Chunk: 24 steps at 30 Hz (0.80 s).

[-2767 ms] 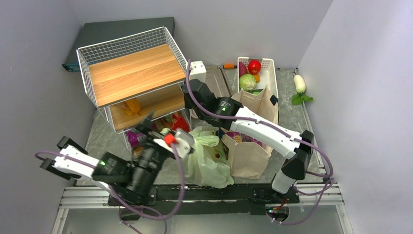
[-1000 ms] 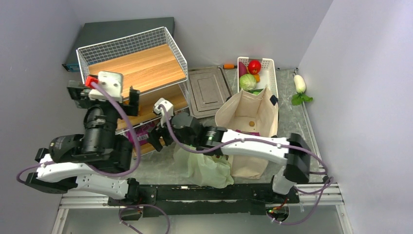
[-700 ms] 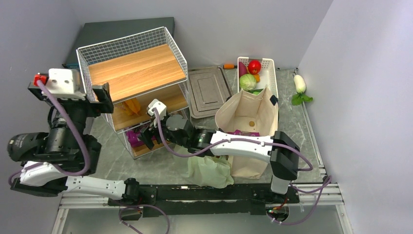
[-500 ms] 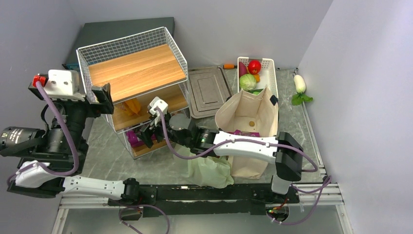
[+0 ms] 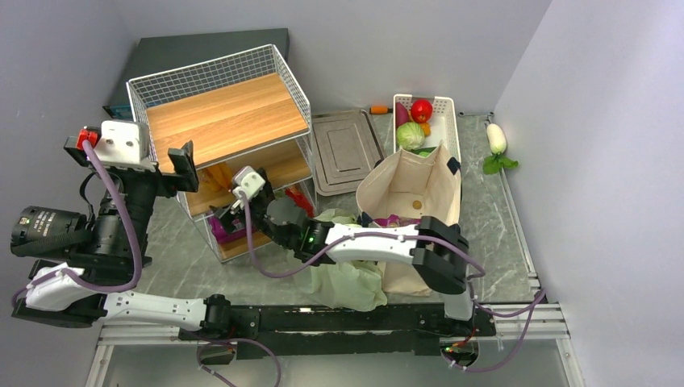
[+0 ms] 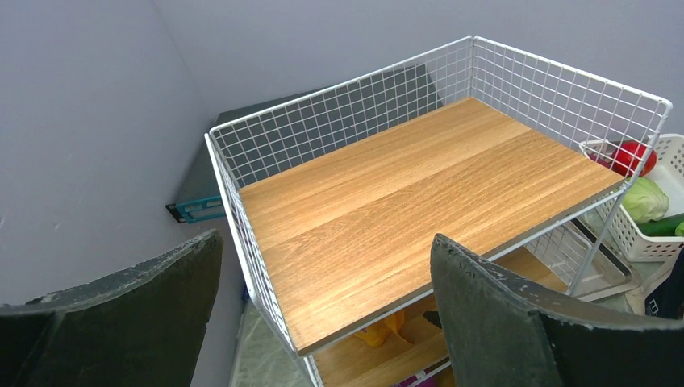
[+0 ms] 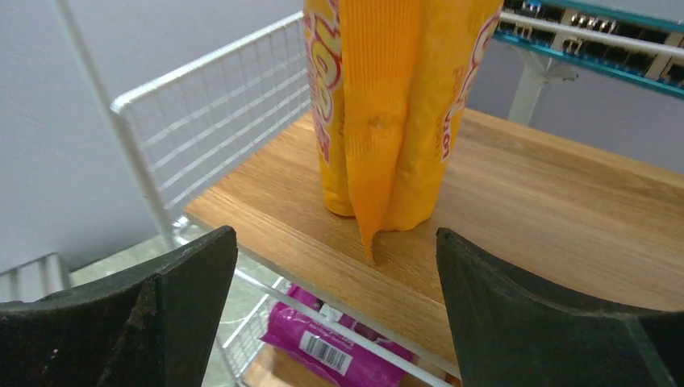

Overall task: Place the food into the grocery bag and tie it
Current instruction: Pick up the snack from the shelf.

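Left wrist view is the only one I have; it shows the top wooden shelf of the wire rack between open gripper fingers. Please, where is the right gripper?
Observer: The right gripper is open and faces an orange snack bag that stands on the middle shelf of the wire rack.
Operator: Where is the grocery bag?
Observer: The pale-green grocery bag lies crumpled on the table, beside the beige tote.
Operator: Is any food outside the white basket?
Observer: Yes, a white vegetable with green leaves lies on the table, right of the white basket.
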Each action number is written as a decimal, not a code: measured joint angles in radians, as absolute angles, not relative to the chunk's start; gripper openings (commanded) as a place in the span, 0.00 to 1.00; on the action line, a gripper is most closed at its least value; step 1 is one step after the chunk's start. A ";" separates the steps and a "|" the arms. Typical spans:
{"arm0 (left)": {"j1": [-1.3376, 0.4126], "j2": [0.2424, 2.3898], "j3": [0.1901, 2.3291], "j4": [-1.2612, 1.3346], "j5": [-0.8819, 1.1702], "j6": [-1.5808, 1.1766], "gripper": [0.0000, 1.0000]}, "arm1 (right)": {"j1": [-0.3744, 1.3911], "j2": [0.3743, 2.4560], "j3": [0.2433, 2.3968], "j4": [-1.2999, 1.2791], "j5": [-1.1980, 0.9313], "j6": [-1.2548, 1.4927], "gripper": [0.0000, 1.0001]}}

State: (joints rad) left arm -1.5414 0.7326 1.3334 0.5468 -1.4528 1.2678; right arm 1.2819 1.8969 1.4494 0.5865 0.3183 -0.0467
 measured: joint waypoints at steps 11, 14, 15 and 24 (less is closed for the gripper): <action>-1.541 0.730 1.335 0.459 -1.454 1.210 0.99 | 1.271 2.034 1.545 0.720 0.380 -0.112 0.89; -1.541 0.730 1.335 0.434 -1.454 1.194 0.99 | 1.254 2.035 1.559 0.733 0.381 -0.112 0.88; -1.541 0.728 1.335 0.428 -1.455 1.190 0.99 | 1.250 2.036 1.566 0.735 0.383 -0.112 0.88; -1.541 0.721 1.338 0.343 -1.458 1.114 0.99 | 1.232 2.093 1.657 0.745 0.380 -0.109 0.70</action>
